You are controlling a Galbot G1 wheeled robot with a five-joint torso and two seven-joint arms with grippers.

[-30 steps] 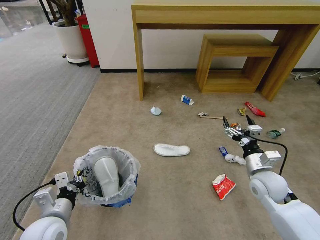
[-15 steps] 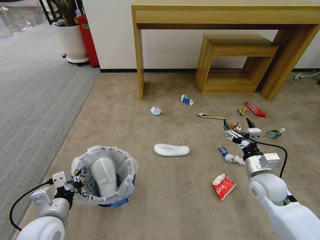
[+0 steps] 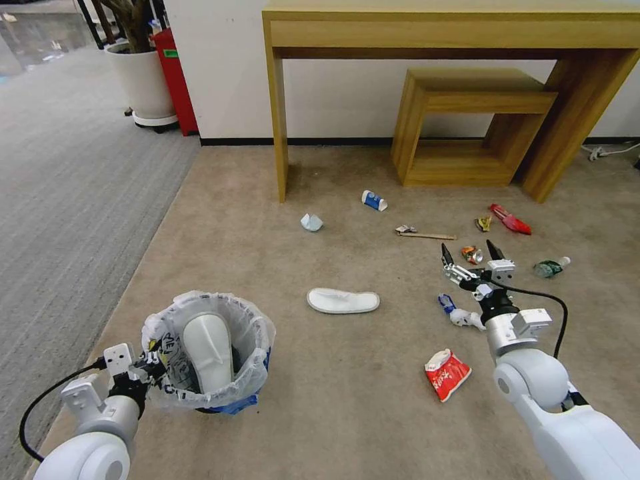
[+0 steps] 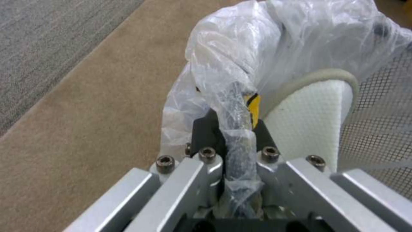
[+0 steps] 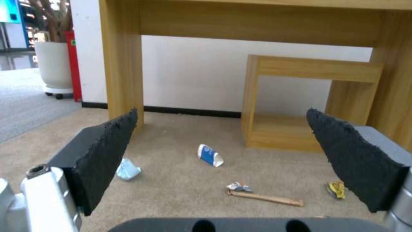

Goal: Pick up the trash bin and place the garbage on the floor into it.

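While L gripper point(image 3: 148, 365) is clenched on bag-lined rim of trash bin point(image 3: 208, 350), one white slipper point(image 3: 212, 352) stands inside bin. R gripper point(image 3: 470, 257), jaws released, hovers well right of bin, over crushed can point(image 3: 472, 254) on beige floor point(image 3: 333, 393).

An office-like interior is suggested: beige short-pile carpet point(image 3: 267, 220) is laid beside grey striped carpet point(image 3: 73, 187), a light wooden console table point(image 3: 453, 33) with a nested smaller one point(image 3: 480, 100) is set against a white wall point(image 3: 340, 93), and a potted plant point(image 3: 140, 73) is placed nearby.
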